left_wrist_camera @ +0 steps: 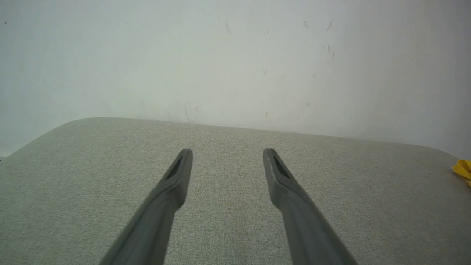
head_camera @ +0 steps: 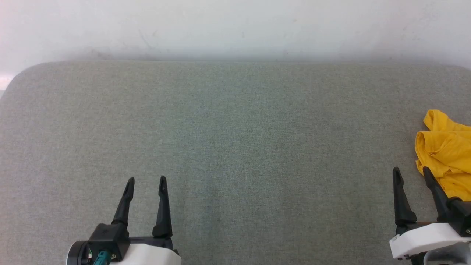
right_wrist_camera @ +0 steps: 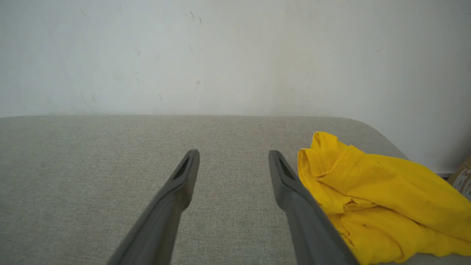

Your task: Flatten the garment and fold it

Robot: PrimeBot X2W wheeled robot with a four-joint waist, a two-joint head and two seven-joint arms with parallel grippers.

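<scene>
The garment (head_camera: 445,152) is a bright-yellow shirt lying crumpled at the right edge of the grey-green table (head_camera: 235,140). In the right wrist view the garment (right_wrist_camera: 375,195) is bunched in folds just right of my right finger, its print hidden. My right gripper (head_camera: 409,171) stands open at the lower right, its right fingertip close beside the cloth, nothing between its fingers. My left gripper (head_camera: 146,180) is open at the lower left, far from the shirt. A sliver of the garment (left_wrist_camera: 463,170) shows at the far right of the left wrist view.
A pale wall (head_camera: 235,25) runs behind the table's far edge. The table has rounded corners (head_camera: 25,73). A bit of a cardboard box (right_wrist_camera: 464,176) shows past the table's right end in the right wrist view.
</scene>
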